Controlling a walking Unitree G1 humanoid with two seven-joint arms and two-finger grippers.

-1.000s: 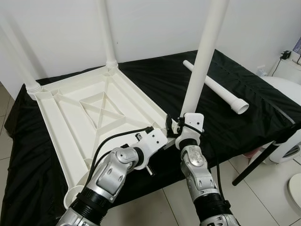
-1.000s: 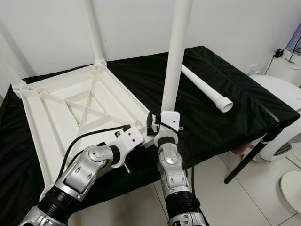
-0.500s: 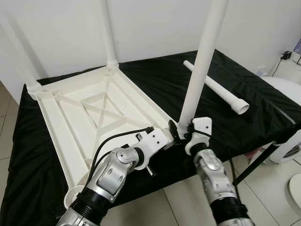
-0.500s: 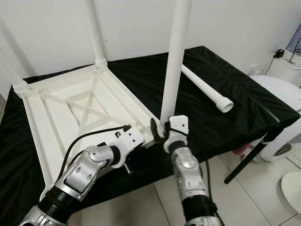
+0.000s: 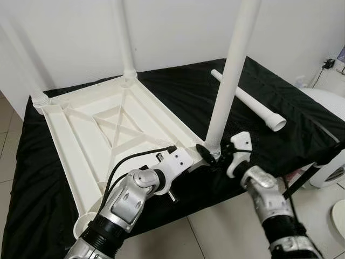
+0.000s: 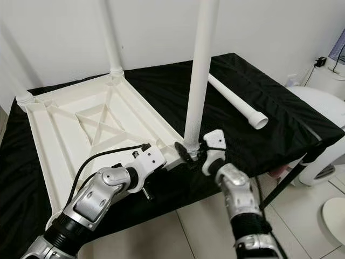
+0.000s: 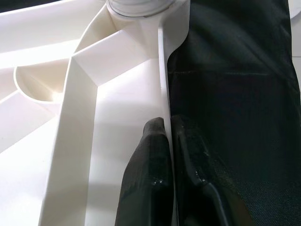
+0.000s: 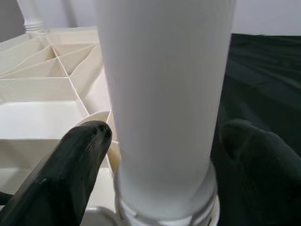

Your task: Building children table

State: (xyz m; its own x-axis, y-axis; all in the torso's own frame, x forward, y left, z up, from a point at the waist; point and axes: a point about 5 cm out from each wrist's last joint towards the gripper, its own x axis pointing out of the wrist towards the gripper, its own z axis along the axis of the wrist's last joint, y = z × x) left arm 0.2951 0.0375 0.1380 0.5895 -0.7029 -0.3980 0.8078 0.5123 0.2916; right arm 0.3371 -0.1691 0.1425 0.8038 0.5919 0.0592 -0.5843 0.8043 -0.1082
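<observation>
My left fingers pinch the upturned table's rim; my right fingers straddle the upright leg at its near-corner socket, apparently not squeezing. If it's half-seated, it could topple.

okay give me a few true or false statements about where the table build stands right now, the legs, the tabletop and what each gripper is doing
1. The tabletop lies upside down on the black cloth. True.
2. All four legs are fitted. False: three stand in corner sockets and the spare leg lies loose on the cloth.
3. The left gripper pinches the tabletop's rim. True.
4. The right gripper is clamped tight on the near leg. False: its fingers straddle the leg's base with gaps showing.
5. The spare leg lies on the robot's left. False: it lies to the right.
</observation>
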